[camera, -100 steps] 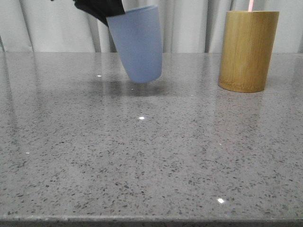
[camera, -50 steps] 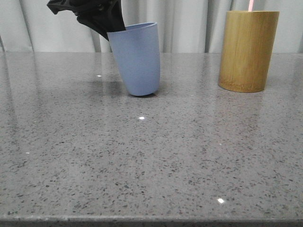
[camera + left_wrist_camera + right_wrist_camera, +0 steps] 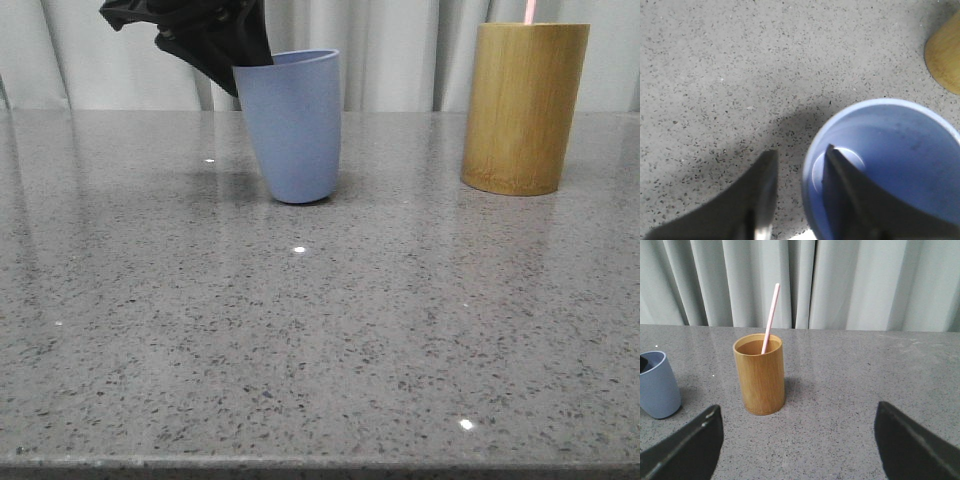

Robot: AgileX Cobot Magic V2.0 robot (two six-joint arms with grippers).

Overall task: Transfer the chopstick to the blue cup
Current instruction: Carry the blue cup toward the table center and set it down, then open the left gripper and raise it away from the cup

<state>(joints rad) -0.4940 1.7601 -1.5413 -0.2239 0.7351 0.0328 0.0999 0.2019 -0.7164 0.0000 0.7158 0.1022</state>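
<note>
The blue cup [image 3: 292, 125] rests tilted on the grey stone table [image 3: 300, 350], left of centre at the back. It also shows in the left wrist view [image 3: 900, 145] and the right wrist view [image 3: 657, 385]. My left gripper [image 3: 238, 68] [image 3: 800, 150] is at the cup's rim, one finger inside and one outside. The jaws are open, with a gap between the outer finger and the cup wall. A pale pink chopstick [image 3: 528, 10] [image 3: 770, 315] stands in the bamboo cylinder [image 3: 523, 105] [image 3: 760, 377]. My right gripper [image 3: 798, 407] is wide open and empty, facing the cylinder from a distance.
The bamboo cylinder stands at the back right, and its edge also shows in the left wrist view [image 3: 945, 55]. Pale curtains [image 3: 400, 50] hang behind the table. The table's front edge runs along the bottom of the front view.
The blue cup came down from a tilted, lifted hold and now rests on the table, still tilted. My left gripper's jaws have let go of its rim.
</note>
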